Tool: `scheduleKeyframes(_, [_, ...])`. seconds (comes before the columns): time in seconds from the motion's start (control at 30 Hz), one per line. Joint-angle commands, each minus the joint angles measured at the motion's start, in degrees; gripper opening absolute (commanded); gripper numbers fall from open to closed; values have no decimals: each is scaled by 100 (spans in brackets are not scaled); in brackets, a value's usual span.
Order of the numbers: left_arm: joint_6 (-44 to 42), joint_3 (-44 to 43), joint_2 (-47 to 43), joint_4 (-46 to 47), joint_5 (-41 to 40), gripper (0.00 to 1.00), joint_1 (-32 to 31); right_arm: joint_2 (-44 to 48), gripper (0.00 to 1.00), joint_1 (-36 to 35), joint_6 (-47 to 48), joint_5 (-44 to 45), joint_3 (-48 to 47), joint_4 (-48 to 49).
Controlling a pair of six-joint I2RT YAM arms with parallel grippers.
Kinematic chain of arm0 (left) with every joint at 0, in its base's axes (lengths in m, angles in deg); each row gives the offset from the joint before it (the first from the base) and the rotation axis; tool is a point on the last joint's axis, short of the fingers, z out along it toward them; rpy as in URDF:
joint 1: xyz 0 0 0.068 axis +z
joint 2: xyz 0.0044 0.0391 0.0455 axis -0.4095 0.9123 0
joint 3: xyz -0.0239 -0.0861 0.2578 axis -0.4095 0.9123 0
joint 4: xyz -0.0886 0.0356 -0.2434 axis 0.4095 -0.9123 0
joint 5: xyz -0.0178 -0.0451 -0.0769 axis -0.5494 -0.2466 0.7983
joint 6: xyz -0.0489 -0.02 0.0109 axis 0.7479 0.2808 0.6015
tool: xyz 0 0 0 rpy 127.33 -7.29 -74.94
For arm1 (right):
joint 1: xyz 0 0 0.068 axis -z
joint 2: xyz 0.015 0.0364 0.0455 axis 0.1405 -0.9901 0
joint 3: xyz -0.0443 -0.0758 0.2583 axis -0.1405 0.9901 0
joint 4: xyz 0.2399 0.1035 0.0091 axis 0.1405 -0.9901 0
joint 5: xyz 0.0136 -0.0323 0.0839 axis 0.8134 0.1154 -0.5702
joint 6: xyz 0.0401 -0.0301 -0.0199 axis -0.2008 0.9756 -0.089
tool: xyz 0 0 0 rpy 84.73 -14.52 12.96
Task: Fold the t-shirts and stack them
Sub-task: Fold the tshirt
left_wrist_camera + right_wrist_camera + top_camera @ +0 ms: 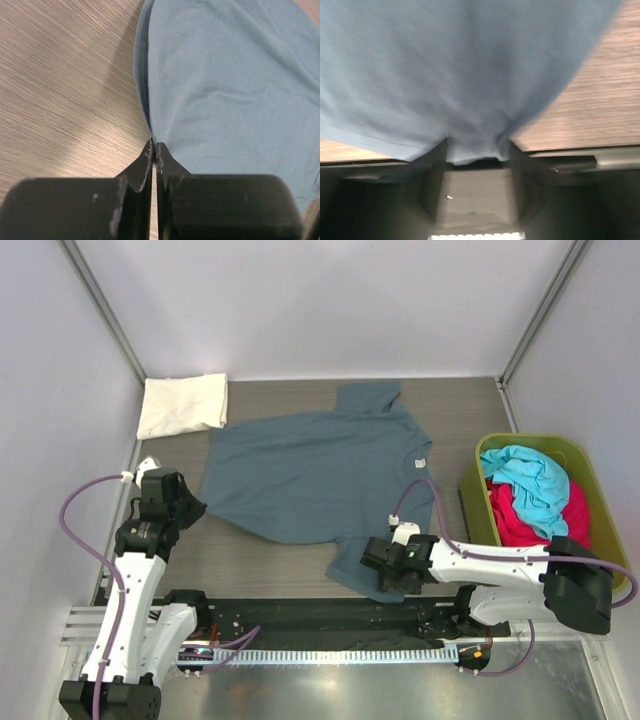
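From above, the blue shirt lies spread flat in the middle of the table, collar toward the bin on the right, hem toward the left. The cream shirt sits folded at the back-left corner, just off the blue one's far hem corner. In the bin, a turquoise shirt is heaped over a red shirt. The left gripper is at the near hem corner, and the overhead view cannot say what it is doing there. The left wrist camera can: the two fingers are clenched tight together with the cloth's edge tapering right into the seam between them, so it is pinching the blue shirt. That corner rides well up off the wood, with a shadow under it. Over to the right gripper, down on the near sleeve, and from above its body hides the tips. Its wrist view is blurred, but it shows the jaws standing apart on either side of a bunched fold of blue cloth, with creases running down into the gap. They are only flanking that fold, not yet squeezing it. Bare wood shows off to the right of the sleeve.
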Motion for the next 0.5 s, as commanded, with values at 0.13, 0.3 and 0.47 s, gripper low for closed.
scheduleKeyframes(0.13, [-136, -42, -95, 92, 87, 1, 24, -139, 14, -38, -45, 736, -9, 420])
scheduleKeyframes(0.3, [-224, -183, -130, -83, 78, 0, 24, 386, 1, -38, -62, 868, -466, 34])
scheduleKeyframes(0.47, [-312, -350, -131, -40, 87, 0, 33, 731, 1, 155, 315, 1518, -1678, -661])
